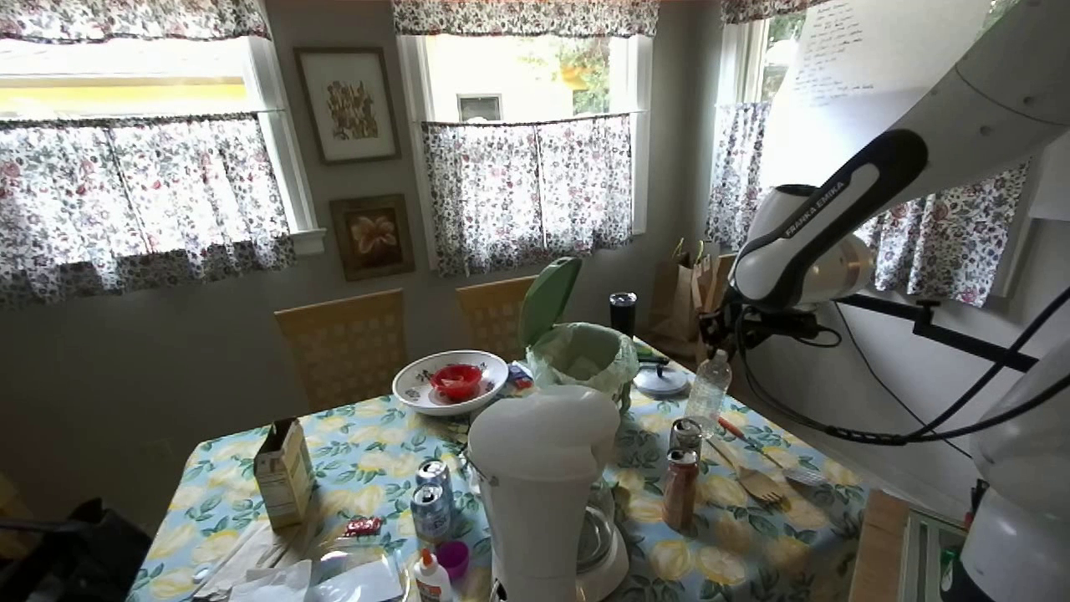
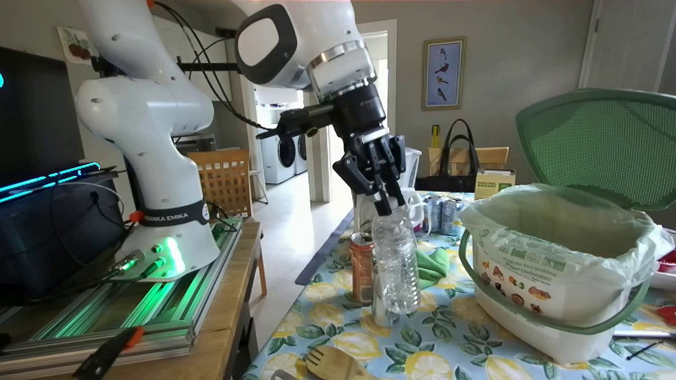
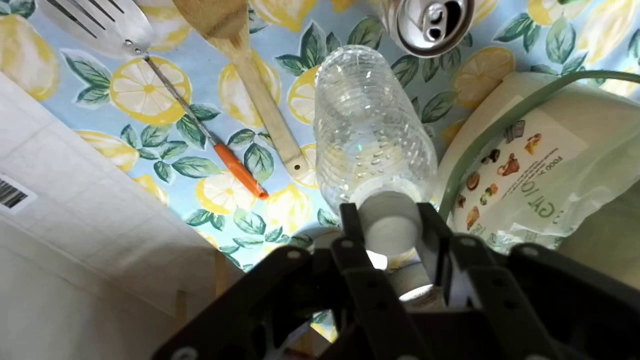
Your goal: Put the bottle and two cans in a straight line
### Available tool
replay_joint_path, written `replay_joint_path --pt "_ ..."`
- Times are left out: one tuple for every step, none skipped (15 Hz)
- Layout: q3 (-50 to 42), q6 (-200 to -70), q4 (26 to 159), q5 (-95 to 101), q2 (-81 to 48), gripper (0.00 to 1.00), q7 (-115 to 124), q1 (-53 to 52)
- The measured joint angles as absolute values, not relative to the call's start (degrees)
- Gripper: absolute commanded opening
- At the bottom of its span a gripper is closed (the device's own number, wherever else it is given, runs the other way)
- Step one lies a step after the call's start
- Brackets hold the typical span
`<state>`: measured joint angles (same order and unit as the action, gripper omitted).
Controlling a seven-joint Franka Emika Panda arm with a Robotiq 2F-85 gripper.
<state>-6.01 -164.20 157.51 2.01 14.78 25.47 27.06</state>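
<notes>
Over the lemon-print tablecloth (image 2: pixel 449 338), jaws grip the clear bottle (image 3: pixel 370 130) on top.

Bottle (image 3: pixel 372 125): clear plastic, glossy, with ribbed wall. Its cap (image 3: pixel 390 225): smooth, rather matt. Silvery can (image 3: pixel 435 25): metal, top shiny. Reddish can (image 2: pixel 362 272): smooth metal. Spatula (image 3: pixel 260 97): wood, matt. Slotted turner (image 3: pixel 132 25): polished metal. Bin liner (image 2: pixel 528 248): thin plastic, wrinkled.

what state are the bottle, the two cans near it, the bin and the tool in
Clear bottle: tilted, white cap on
Silver can: upright, opened
Reddish can: upright; opened or not, cannot tell
Bin: lid up, bag lining it
Tool: closed around the bottle's top
</notes>
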Motion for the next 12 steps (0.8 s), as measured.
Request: replay_joint_path --pt "-6.06 -164.76 157.51 2.01 13.76 0.08 25.49 27.01" --pt "-6.07 -165.34 157.51 2.01 12.85 0.08 25.52 27.00" --pt "-6.09 -166.00 157.51 2.01 12.01 0.08 25.56 26.99" --pt "-6.14 -166.62 157.51 2.01 11.30 0.08 25.59 26.98" --pt "-6.23 -167.23 157.51 2.01 10.62 0.08 25.59 26.91" --pt "-6.32 -167.91 157.51 2.01 10.00 0.08 25.59 26.83" --pt "-6.44 -168.66 157.51 2.01 9.37 0.08 25.59 26.69" --pt "-6.64 -169.40 157.50 2.00 8.72 0.08 25.59 26.45" --pt "-6.90 -170.16 157.51 2.00 8.10 0.08 25.59 26.12" --pt "-6.94 -170.90 157.50 1.94 7.47 0.08 25.59 25.97" --pt "-6.94 -171.48 157.50 1.67 6.88 0.08 25.59 25.83" --pt "-6.94 -171.93 157.50 1.27 6.30 0.08 25.59 25.67"
